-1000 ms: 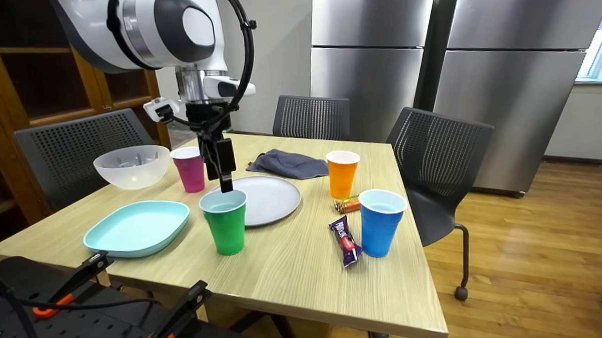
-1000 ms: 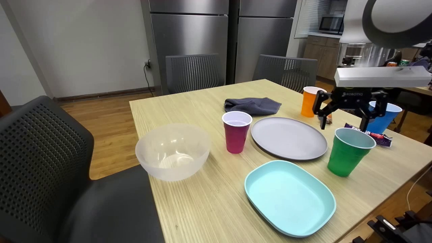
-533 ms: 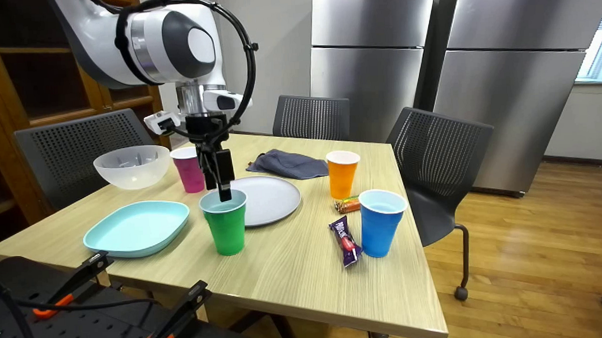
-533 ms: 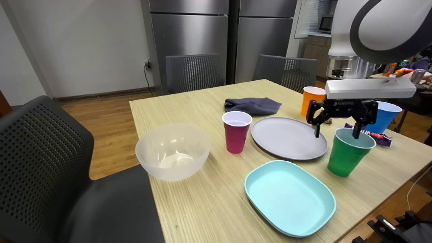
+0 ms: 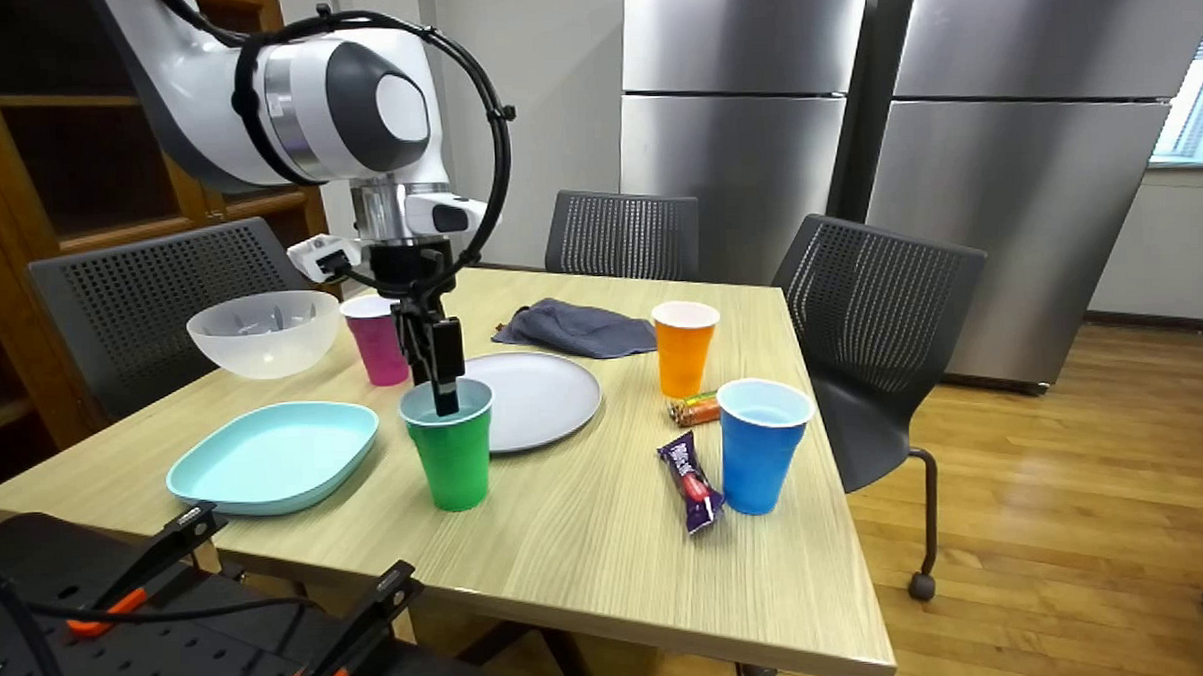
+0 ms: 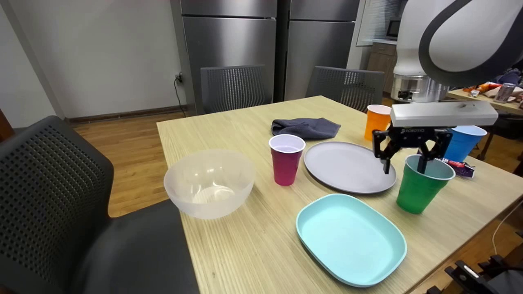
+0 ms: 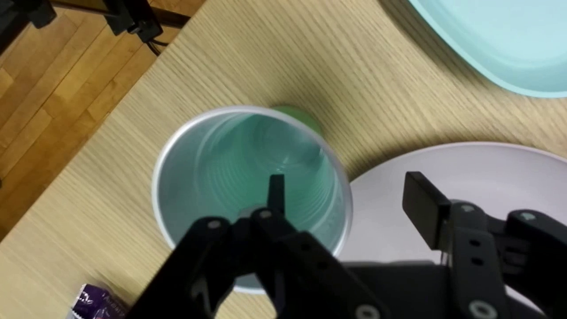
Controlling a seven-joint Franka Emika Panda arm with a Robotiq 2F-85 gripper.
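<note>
In both exterior views I look down across the table (image 5: pixel 589 544) to the far fridges (image 5: pixel 736 173); in an exterior view a chair (image 6: pixel 57 196) sits close on the left. My wrist view looks down, very near, into the green cup (image 7: pixel 239 164) all three views share.

1. The green cup (image 5: pixel 454 468) has a solid green outside, a paler, bluish-green inside and a whitish rim.
2. It tapers from a wide mouth to a narrower base; the wrist view shows fine rings along the inner wall.
3. It stands upright, mouth up, on the light wood-grain table (image 5: pixel 589 559).
4. It sits just beside the grey plate (image 5: pixel 549 410) and near the turquoise dish (image 5: pixel 273 455), toward an edge of the table.
</note>
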